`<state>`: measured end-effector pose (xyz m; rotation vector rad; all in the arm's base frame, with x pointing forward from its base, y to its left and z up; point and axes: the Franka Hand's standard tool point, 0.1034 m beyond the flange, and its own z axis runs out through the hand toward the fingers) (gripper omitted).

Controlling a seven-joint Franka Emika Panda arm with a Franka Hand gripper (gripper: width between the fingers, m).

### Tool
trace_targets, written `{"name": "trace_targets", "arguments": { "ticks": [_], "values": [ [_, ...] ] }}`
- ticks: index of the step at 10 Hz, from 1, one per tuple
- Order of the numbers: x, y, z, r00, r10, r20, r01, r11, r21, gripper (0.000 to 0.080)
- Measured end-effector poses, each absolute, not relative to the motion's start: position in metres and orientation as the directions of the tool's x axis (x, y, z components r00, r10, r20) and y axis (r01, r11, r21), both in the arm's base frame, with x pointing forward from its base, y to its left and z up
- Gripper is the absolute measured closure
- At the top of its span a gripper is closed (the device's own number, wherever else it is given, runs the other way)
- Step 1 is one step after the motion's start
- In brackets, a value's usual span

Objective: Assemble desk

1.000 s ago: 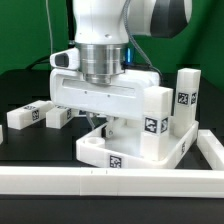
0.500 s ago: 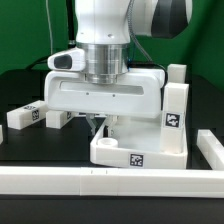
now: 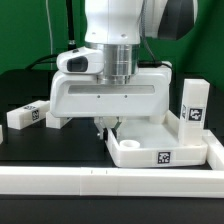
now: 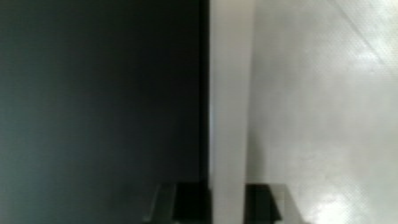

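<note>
Exterior view shows us the tabletop (image 3: 140, 155) lying on the black surface (image 3: 50, 145) just behind the white rail (image 3: 100, 183), the end effector (image 3: 108, 128) clamped on its thin raised rim, which we judge a sound hold for light, stiff, slippery plastic.

No readable text, only patterned tags (image 3: 162, 157) on tabletop (image 3: 138, 156) and legs (image 3: 193, 120).

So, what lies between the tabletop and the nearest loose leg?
Between the loose leg and the tabletop only bare black table shows, in the exterior view. The gripper, shut on the tabletop's rim, hangs over that stretch's end.
</note>
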<state>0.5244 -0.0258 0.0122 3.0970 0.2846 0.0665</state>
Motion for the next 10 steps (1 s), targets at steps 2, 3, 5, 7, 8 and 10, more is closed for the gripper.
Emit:
{"name": "trace_targets", "arguments": {
  "ticks": [2, 3, 5, 7, 8, 10],
  "values": [
    [0.528, -0.028, 0.012, 0.962, 0.269, 0.040, 0.267, -0.963, 0.042, 0.0739],
    [0.530, -0.030, 0.013, 0.944, 0.329, 0.037, 0.327, -0.944, 0.050, 0.0739],
    [0.534, -0.031, 0.015, 0.893, 0.449, 0.028, 0.447, -0.892, 0.069, 0.0739],
    [0.535, -0.033, 0.016, 0.858, 0.513, 0.029, 0.509, -0.857, 0.082, 0.0739],
    [0.535, -0.034, 0.016, 0.829, 0.559, 0.025, 0.555, -0.827, 0.085, 0.0738],
    [0.538, -0.030, 0.016, 0.821, 0.571, 0.022, 0.567, -0.818, 0.095, 0.0738]
  ]
}}
